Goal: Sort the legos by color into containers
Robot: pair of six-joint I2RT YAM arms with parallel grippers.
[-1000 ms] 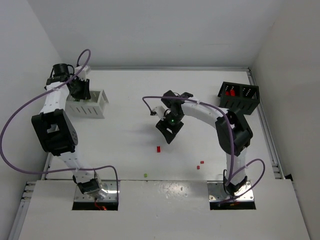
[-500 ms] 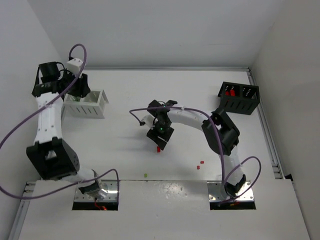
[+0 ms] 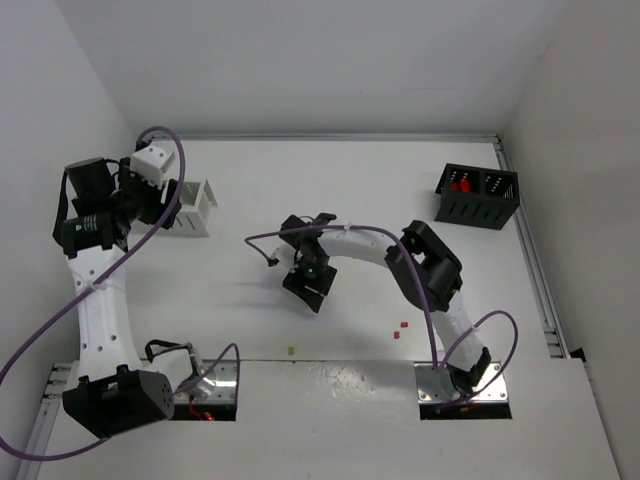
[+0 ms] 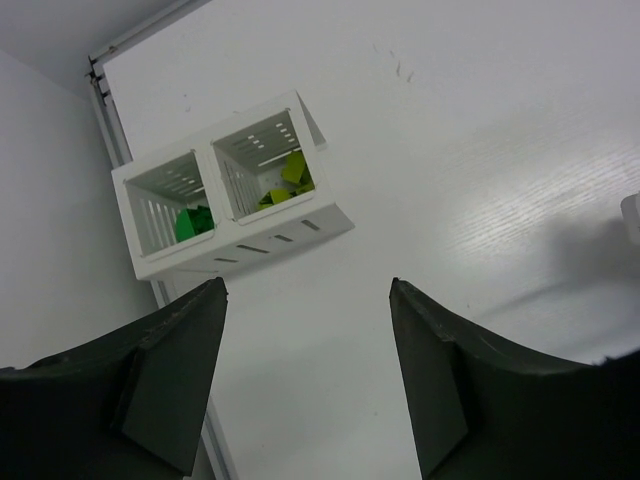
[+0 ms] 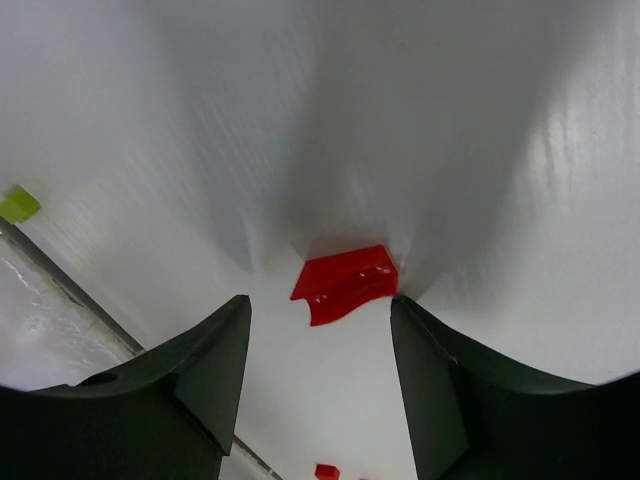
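White table [image 4: 470, 130]. Your left gripper [image 4: 306, 290] hangs empty, jaws apart, near the white bin [image 4: 250, 245] holding green bricks [image 4: 193, 222]. Your right gripper [image 5: 318, 305] stands with jaws apart around a red brick [image 5: 345, 283] on the table.

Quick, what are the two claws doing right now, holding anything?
Left gripper: open, holding nothing.
Right gripper: open, one finger on each side of a red brick, not clamped on it.
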